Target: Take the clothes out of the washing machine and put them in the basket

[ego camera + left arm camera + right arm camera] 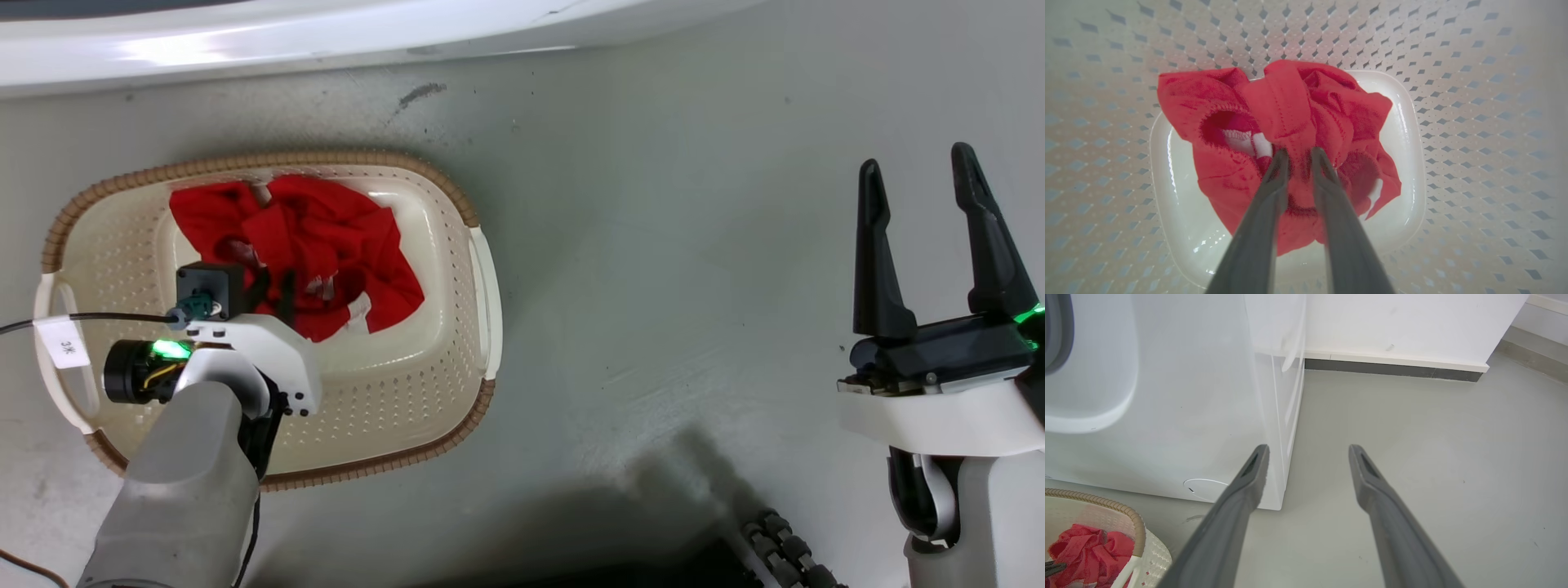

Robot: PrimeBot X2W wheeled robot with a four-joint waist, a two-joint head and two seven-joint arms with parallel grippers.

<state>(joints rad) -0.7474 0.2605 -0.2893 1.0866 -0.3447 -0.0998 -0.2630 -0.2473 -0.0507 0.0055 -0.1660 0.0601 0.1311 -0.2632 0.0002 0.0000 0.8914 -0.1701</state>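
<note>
The clothes [310,237] are a crumpled red heap with small white bits, lying on the floor of the basket [269,159]. My left gripper [273,298] reaches down into the basket. In the left wrist view its narrow-set fingers are parted, with a fold of the clothes [1298,102] at the left gripper's tips [1298,152], inside the perforated basket wall [1453,61]. My right gripper [918,175] hangs open over bare floor to the right. The right wrist view shows the right gripper [1308,451] before the washing machine [1167,416], with the basket rim [1126,510] and clothes [1081,547] at the lower left.
The washing machine's white front [245,41] runs along the top of the head view, just beyond the basket. A thin cable with a paper tag [65,347] crosses the basket's left handle. A dark baseboard [1392,367] lines the wall past the machine's corner.
</note>
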